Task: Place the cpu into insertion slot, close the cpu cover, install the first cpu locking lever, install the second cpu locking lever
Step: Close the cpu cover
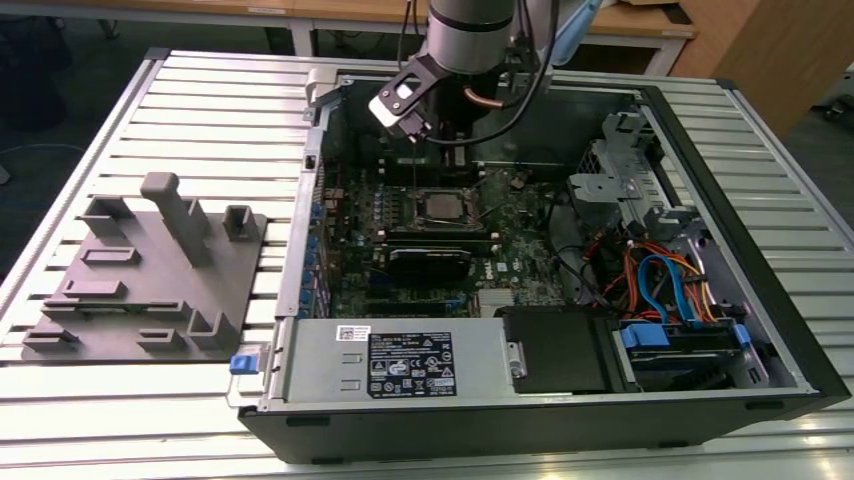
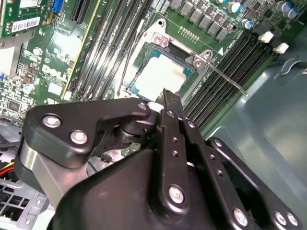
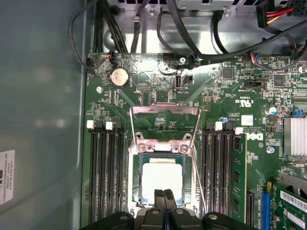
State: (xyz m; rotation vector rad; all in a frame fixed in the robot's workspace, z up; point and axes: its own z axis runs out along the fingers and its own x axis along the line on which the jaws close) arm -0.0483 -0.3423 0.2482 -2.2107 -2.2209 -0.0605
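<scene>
- Fingers (image 3: 159, 197) of the black bar-link gripper (image 3: 165, 192) are pressed together in the first wrist view, with nothing visible between them. In the second wrist view the gripper (image 2: 169, 98) reads as one narrow blade.
- The flat square cpu with a dull silver top (image 3: 162, 178) lies directly under and just ahead of the fingertips. It is seated flat in the square, dark-rimmed insertion slot (image 3: 135, 184). The fingertips hang over the cpu's nearest edge; I cannot tell whether they touch it.
- The thin silvery cpu cover, a frame with a square window (image 3: 165, 111), is swung open. It lies beyond the cpu from the fingertips, and its hinge runs along the slot's far edge. Judged from this, the cover is not yet closed.
- A thin wire locking lever (image 3: 197, 179) is unlatched just to one side of the gripper. Its long axis runs alongside the slot, parallel to the long black memory slots (image 3: 103, 177). It shows as a straight rod (image 2: 225, 79) in the second wrist view, where another thin rod (image 2: 126, 61) slants out across the opposite memory slots.
- The green motherboard (image 3: 144, 81) sits inside the open black computer case (image 1: 534, 430), and the arm reaches down into it.
</scene>
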